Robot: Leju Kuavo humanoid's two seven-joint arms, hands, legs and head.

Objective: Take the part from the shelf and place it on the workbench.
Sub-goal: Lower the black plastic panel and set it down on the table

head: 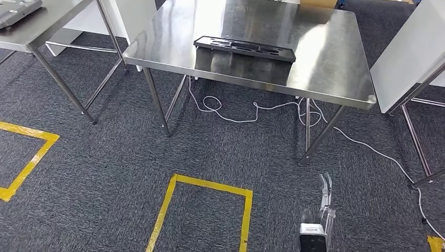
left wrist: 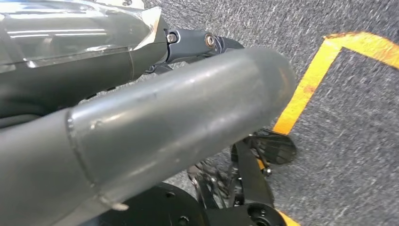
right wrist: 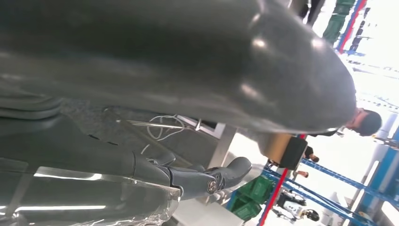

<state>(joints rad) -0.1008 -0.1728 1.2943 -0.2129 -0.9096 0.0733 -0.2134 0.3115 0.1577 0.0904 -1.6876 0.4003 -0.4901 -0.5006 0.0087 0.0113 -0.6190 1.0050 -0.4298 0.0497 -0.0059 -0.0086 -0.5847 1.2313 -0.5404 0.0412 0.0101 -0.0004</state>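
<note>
So, the black part [head: 244, 48] was found lying flat on the steel workbench [head: 330, 63], near its front edge and a bit toward the left corner, so the placing looked pretty much done. It was judged to be a long, shallow moulded tray sort of thing: stiff, probably light plastic, not fragile, but likely to skate on polished steel if nudged. If it had to be lifted again, the long sides near the middle would be favoured, since a hold at one end would let it tip.

The right hand [head: 324, 202] was seen held out in front, pointing forward and slightly up, fingers loosely straight and nothing held. The left hand [left wrist: 164, 117] was shown close up over the carpet, thumb stretched out, nothing in it either.

Room-wise, plenty of bare steel was left behind and to the right of the part. A white cable [head: 231, 113] was sprawled on the floor under the bench, and yellow tape [head: 210, 184] was marked in front. Another table [head: 47, 21] was parked just left, with a narrow gap between.
</note>
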